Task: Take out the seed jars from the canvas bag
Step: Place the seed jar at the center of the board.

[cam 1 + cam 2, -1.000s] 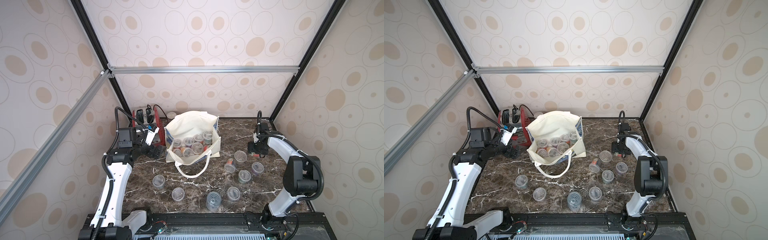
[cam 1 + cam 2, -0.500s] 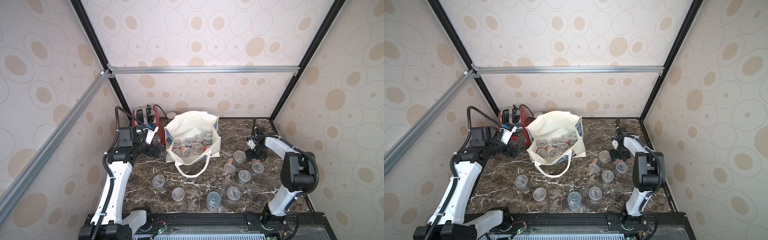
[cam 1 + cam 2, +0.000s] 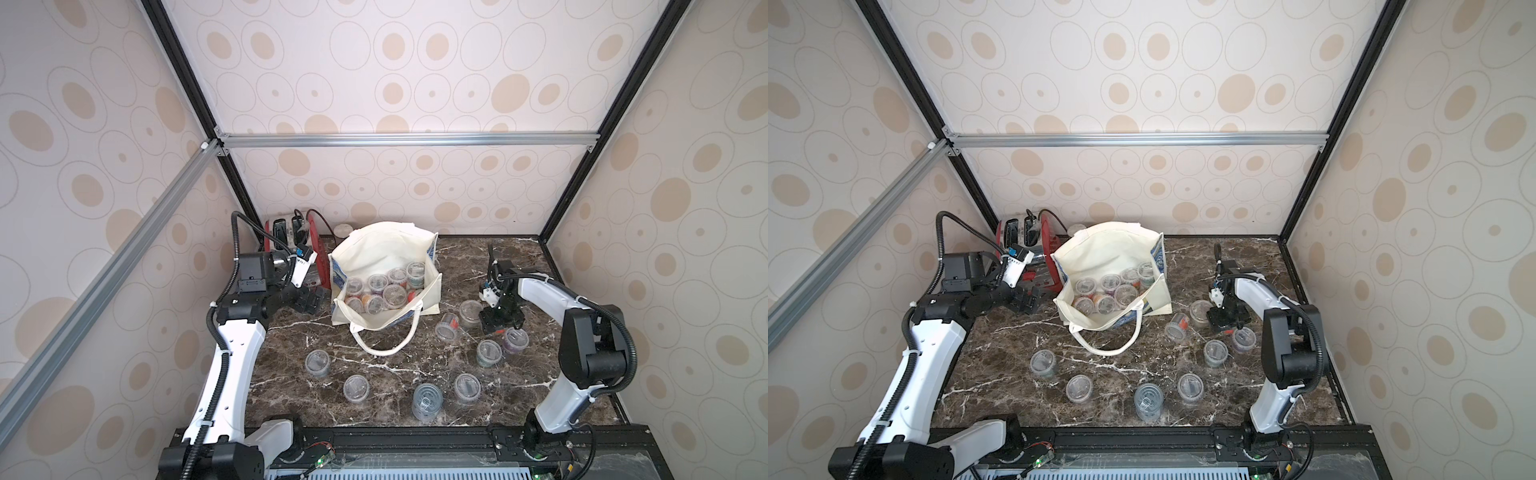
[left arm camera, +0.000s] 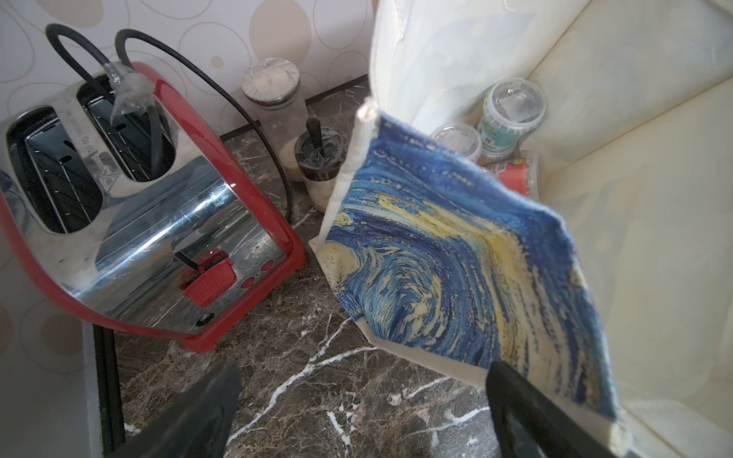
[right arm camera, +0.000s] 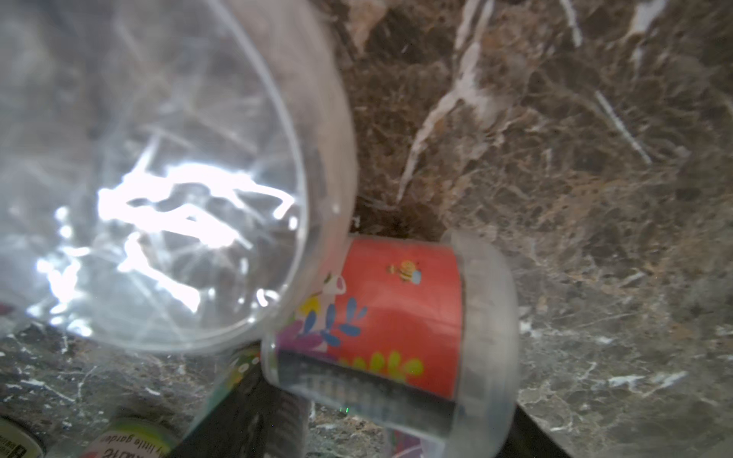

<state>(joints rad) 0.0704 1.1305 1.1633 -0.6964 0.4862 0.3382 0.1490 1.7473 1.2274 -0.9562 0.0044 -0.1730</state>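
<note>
see bag [image 3: 384, 249] standing open at the back middle of the table [image 3: 478, 257], with a cluster of jars [image 3: 395, 293] upright on its floor. find left gripper [image 4: 357, 416] spread wide and empty, just beside the bag's blue side, apart from those jars. find right gripper [image 3: 500, 323] low over the table, right of the bag, astride a red jar [image 5: 396, 309] lying on its side. cannot tell whether clamped or loose. note loose jars [image 3: 318, 362] scattered nearer the front.
</note>
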